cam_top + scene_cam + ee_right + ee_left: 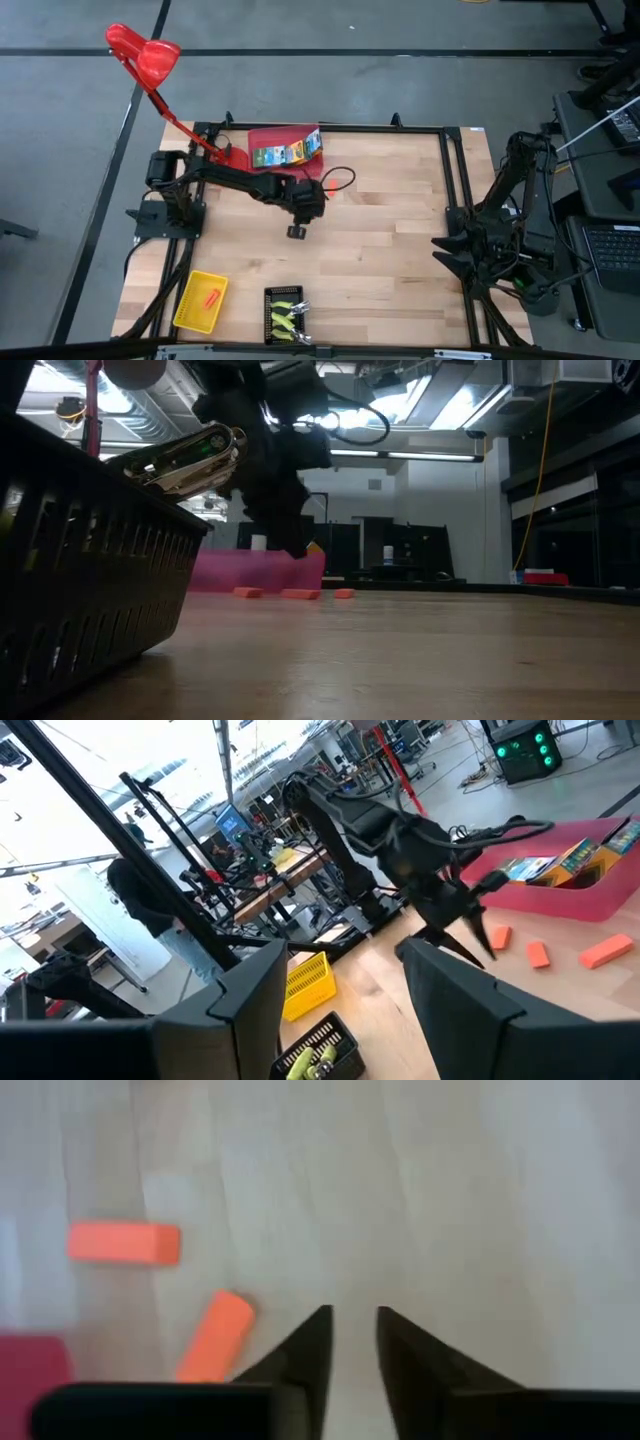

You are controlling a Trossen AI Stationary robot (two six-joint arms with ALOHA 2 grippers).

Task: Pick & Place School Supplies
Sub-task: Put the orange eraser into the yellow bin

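Blocky orange pieces [124, 1243] on pale woodgrain table [480, 1200], left hand [352, 1330] empty

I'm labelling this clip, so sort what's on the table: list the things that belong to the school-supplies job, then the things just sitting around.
Job:
- printed boxes in the red tray
- orange pieces loose on the table
- orange piece in the yellow tray
- yellow-green-handled tools in the black tray
- left gripper, above the loose pieces, empty

Lying about:
- red desk lamp
- right gripper, parked at the table's edge
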